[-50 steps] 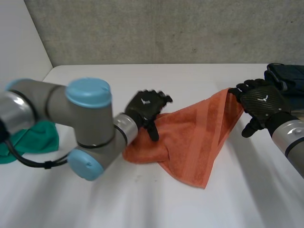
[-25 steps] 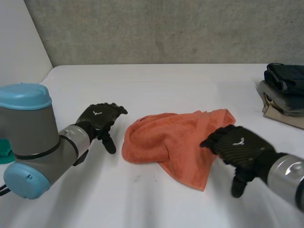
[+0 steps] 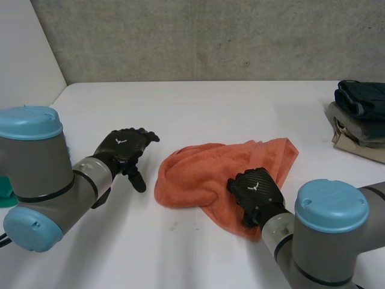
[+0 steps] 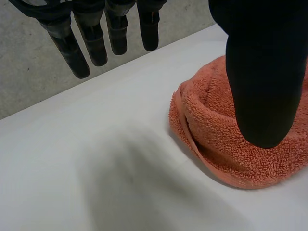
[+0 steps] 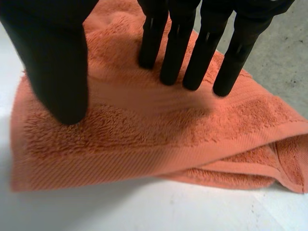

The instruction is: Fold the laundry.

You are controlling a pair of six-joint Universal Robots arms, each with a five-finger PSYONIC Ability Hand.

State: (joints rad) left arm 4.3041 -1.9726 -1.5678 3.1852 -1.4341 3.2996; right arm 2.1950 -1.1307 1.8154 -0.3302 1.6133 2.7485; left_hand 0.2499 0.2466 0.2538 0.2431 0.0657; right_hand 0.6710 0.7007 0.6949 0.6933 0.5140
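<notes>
Smoothing step, we judge: right hand (image 3: 257, 192) wide over crumpled orange terry towel (image 3: 201, 171); left hand (image 3: 123, 149) wide, beside it. Next: pinch corner.

The head camera looks down from behind and between the arms over the whole white table (image 3: 210, 108), while each wrist camera looks along its own hand, the left hand (image 4: 260, 72) and the right hand (image 5: 53, 62), from very near the orange towel (image 3: 192, 174), which all three views share.

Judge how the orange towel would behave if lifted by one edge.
Probably floppy: the orange towel lies rumpled and folded over itself. Its looped terry pile likely gives grip rather than slip. It should drape, not roll.
</notes>
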